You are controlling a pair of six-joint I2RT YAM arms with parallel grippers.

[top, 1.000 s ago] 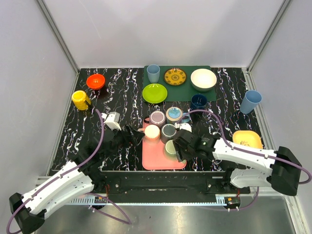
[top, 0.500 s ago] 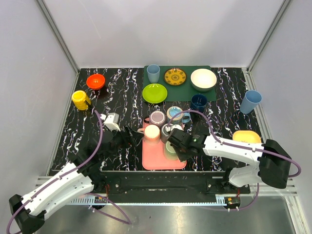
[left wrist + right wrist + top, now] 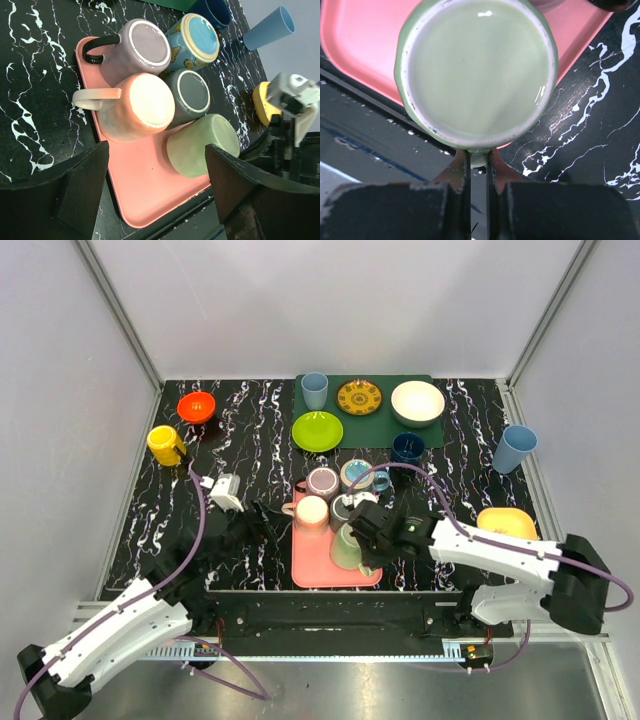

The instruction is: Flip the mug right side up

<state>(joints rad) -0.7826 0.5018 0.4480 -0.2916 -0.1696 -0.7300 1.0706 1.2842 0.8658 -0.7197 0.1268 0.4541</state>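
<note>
Right gripper (image 3: 477,161): fingers closed on the handle of the green mug (image 3: 347,547). The mug is tilted over the near right corner of the pink tray (image 3: 318,568), beside four upturned mugs. Left gripper (image 3: 157,175): fingers spread wide, holding nothing, beside the tray's left edge.

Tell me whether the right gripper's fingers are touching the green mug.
Touching. The right wrist view shows both fingers pinched on the handle of the green mug, with no gap.
</note>
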